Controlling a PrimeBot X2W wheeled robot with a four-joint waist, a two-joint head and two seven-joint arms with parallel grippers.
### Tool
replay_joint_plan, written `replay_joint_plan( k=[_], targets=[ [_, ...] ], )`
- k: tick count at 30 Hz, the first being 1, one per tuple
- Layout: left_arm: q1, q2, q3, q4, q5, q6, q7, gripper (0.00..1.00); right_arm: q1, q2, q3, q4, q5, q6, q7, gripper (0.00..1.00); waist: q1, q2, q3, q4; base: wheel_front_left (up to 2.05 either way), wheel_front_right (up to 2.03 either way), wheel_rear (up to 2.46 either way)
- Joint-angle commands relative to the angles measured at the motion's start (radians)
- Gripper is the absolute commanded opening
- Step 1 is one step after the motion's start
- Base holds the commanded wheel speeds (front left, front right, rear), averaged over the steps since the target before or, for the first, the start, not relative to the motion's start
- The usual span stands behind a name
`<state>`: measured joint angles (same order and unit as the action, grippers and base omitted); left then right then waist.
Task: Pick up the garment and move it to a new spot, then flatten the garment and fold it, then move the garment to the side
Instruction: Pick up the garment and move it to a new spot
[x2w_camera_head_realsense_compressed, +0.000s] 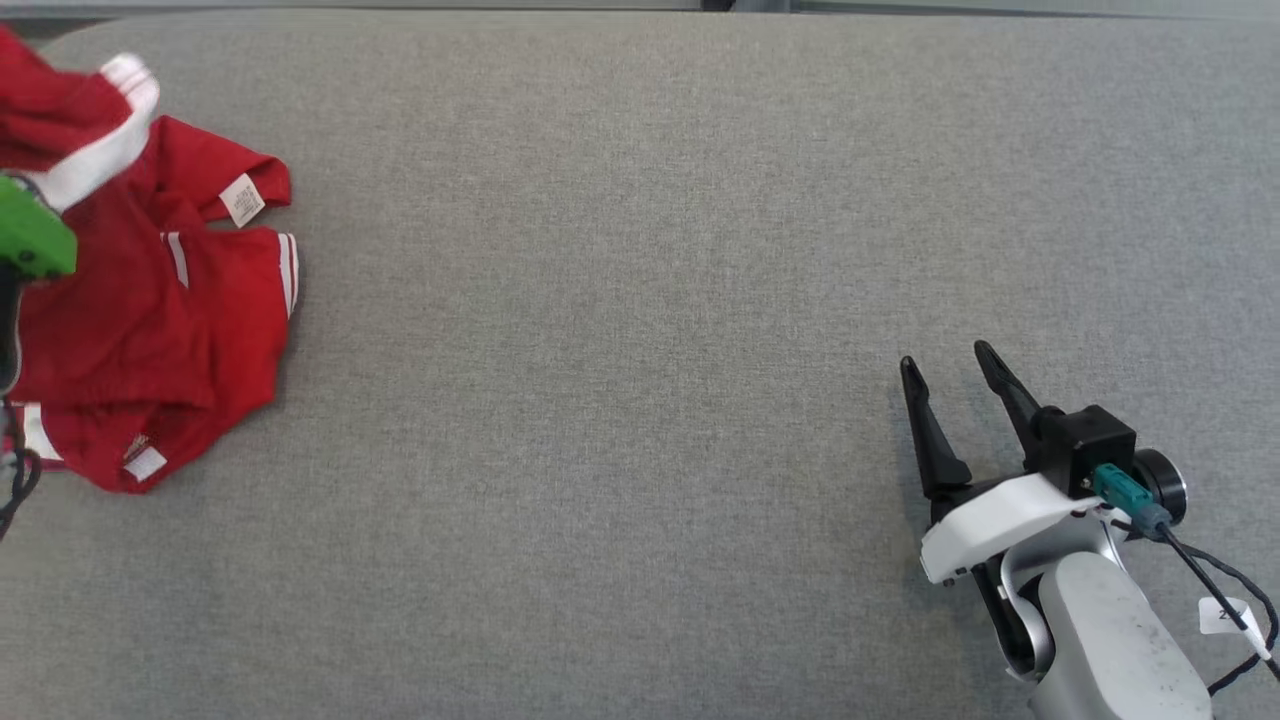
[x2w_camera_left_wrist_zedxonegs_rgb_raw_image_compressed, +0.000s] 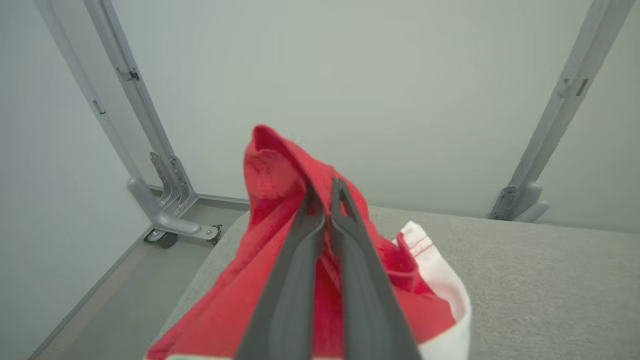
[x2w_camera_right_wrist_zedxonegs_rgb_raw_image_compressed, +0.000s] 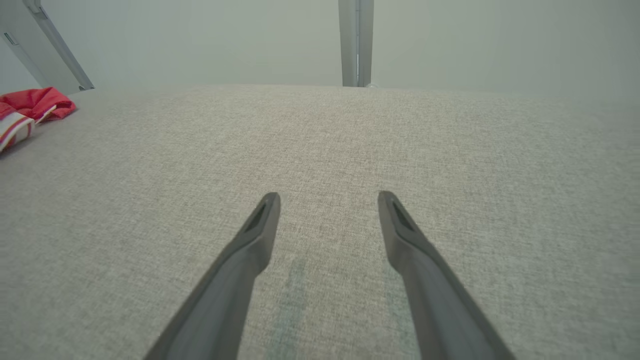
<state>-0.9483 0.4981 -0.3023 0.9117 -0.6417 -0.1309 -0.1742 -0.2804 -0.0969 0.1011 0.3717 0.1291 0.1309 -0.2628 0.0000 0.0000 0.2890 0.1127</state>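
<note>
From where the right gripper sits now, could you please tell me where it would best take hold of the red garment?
Probably the white-striped hem on the garment's right edge, approached from the right across the table. That edge lies free on the surface and faces the open right gripper, while the left gripper is shut on the garment's lifted part.

We see the left tool (x2w_camera_left_wrist_zedxonegs_rgb_raw_image_compressed: 325, 192) with its two fingers (x2w_camera_left_wrist_zedxonegs_rgb_raw_image_compressed: 295, 280) pressed close together on a raised fold of the red garment (x2w_camera_left_wrist_zedxonegs_rgb_raw_image_compressed: 267, 170); its white cuff (x2w_camera_left_wrist_zedxonegs_rgb_raw_image_compressed: 442, 280) shows at the right, over the grey surface (x2w_camera_left_wrist_zedxonegs_rgb_raw_image_compressed: 540, 285).
</note>
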Motion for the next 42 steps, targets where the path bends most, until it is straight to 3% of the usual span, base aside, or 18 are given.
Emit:
replay_joint_plan(
  k=[1,8,15,19,24,25,26,27,32,37,42],
  targets=[
    [-0.029,0.008,-0.027,-0.034,0.001,0.001,-0.013,0.00,0.014,0.007,0.000,0.005,0.007,0.000,-0.003,1.00,0.0000,0.0000,-0.047,0.000,0.00,0.00,0.00],
    [-0.097,-0.068,-0.192,-0.246,-0.030,0.001,-0.033,0.00,0.033,0.030,-0.005,0.009,0.022,0.000,-0.003,1.00,0.0000,0.0000,-0.091,-0.064,0.00,0.00,0.00],
    [-0.027,-0.236,-0.346,-0.379,-0.077,0.001,-0.066,0.00,0.054,0.038,-0.034,0.012,0.025,0.000,-0.003,1.00,0.0000,0.0000,-0.092,-0.173,0.00,0.00,0.00],
    [0.028,-0.340,-0.432,-0.396,-0.097,0.001,-0.082,0.00,0.052,0.041,-0.051,0.014,0.025,0.000,-0.003,1.00,0.0000,0.0000,-0.080,-0.233,0.00,0.00,0.00],
    [0.102,-0.391,-0.483,-0.297,-0.076,0.001,-0.092,0.00,0.043,0.043,-0.053,0.009,0.029,0.000,-0.003,1.00,0.0000,0.0000,-0.067,-0.293,0.00,0.00,0.00],
    [0.115,-0.392,-0.482,-0.277,-0.063,0.001,-0.091,0.27,0.042,0.044,-0.052,0.008,0.029,0.000,-0.003,1.00,0.0000,0.0000,-0.066,-0.299,0.00,0.00,0.00],
    [0.130,-0.392,-0.467,-0.263,-0.054,0.001,-0.092,0.71,0.043,0.044,-0.054,0.007,0.030,0.000,-0.003,1.00,0.0000,0.0000,-0.065,-0.302,0.00,0.00,0.00],
    [0.152,-0.388,-0.453,-0.240,-0.045,0.002,-0.092,1.00,0.043,0.044,-0.055,0.006,0.031,0.000,-0.003,1.00,0.0000,0.0000,-0.065,-0.304,0.00,0.00,0.00],
    [0.271,-0.340,-0.321,-0.229,0.033,0.037,-0.091,1.00,0.052,0.045,-0.064,0.010,0.029,0.000,-0.003,1.00,0.0000,0.0000,-0.081,-0.294,0.00,0.00,0.00],
    [0.430,-0.294,-0.125,-0.324,0.128,0.083,-0.090,1.00,0.064,0.045,-0.061,-0.002,0.011,0.000,-0.003,1.00,0.0000,0.0000,-0.114,-0.257,0.00,0.00,0.00],
    [0.623,-0.297,0.082,-0.447,0.234,0.103,-0.090,1.00,0.079,0.045,-0.058,-0.010,0.008,0.000,-0.003,1.00,0.0000,0.0000,-0.155,-0.221,0.00,0.00,0.00]
  ],
)
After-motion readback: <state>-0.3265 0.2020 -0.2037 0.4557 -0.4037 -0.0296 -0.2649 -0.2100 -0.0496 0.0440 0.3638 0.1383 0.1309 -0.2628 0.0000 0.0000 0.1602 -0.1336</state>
